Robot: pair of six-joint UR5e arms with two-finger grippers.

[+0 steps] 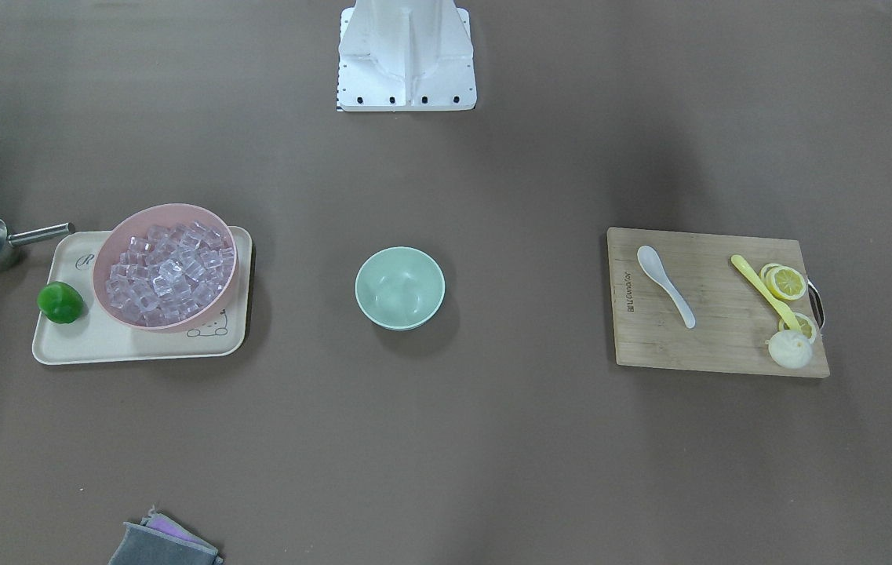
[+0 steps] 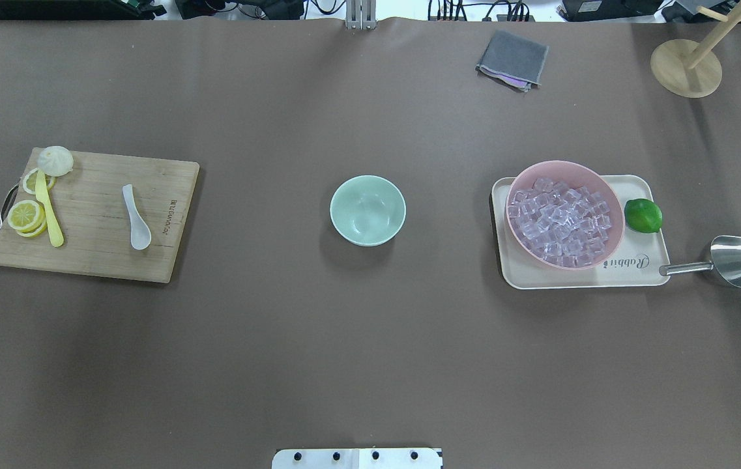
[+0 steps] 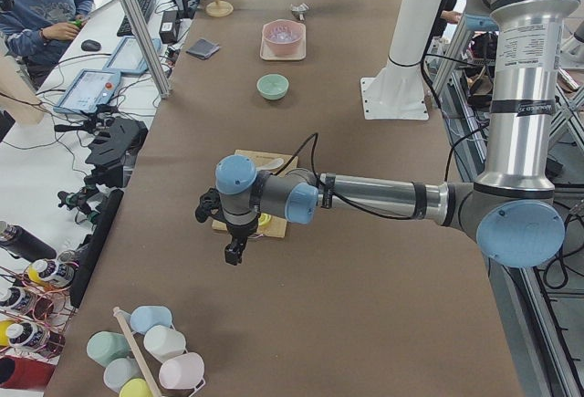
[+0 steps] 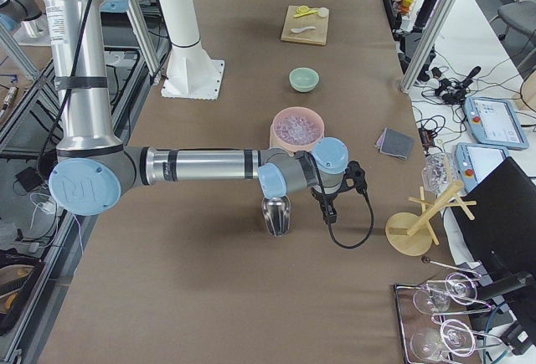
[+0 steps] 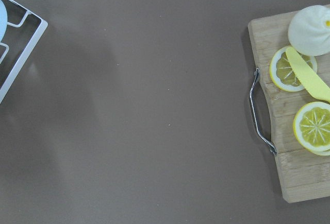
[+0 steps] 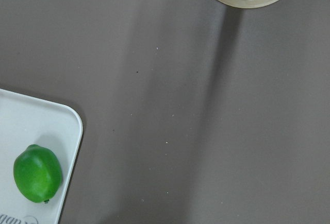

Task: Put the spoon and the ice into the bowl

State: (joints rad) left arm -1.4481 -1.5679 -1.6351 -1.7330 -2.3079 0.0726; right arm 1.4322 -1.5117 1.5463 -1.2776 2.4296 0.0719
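Your glossy white spoon (image 1: 665,284) lies on the wooden board (image 1: 704,345), beyond the lemon slices (image 1: 787,282) from the left tool (image 3: 234,253). Clear, faintly pink ice cubes (image 1: 169,271) fill the pink bowl (image 1: 179,209) near the right tool (image 4: 328,213). The smooth mint bowl (image 1: 399,286) sits mid-way along the worktop (image 1: 446,439). You cannot tell whether either tool is clenched or released.

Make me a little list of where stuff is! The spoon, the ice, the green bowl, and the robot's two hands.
spoon: lying on the board
ice: heaped in the pink bowl on the tray
bowl: empty, mid-table
left gripper: above the table by the board; open or shut, cannot tell
right gripper: above the table by the tray; cannot tell
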